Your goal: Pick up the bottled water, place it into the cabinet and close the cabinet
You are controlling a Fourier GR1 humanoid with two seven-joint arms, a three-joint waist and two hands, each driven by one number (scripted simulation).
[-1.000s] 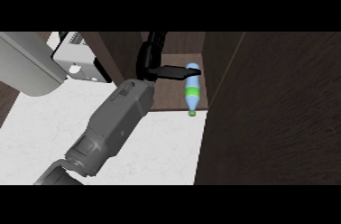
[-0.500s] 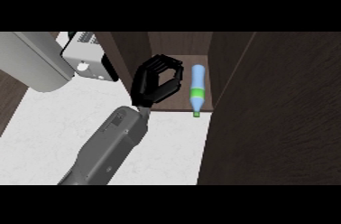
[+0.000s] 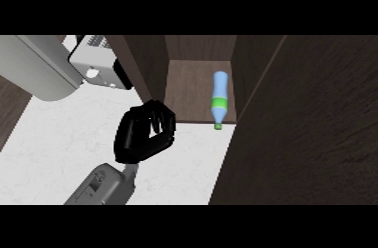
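One pale blue plastic water bottle (image 3: 219, 98) with a green band and green cap lies on its side on the shelf of the one open dark wooden cabinet (image 3: 303, 137). One black hand (image 3: 145, 133) on a grey forearm hovers over the white marble counter (image 3: 59, 137), apart from the bottle, fingers curled inward around nothing.

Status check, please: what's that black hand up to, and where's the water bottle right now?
One hand visible, fingers curled, holding nothing. Bottled water lying inside cabinet. Cabinet door open.
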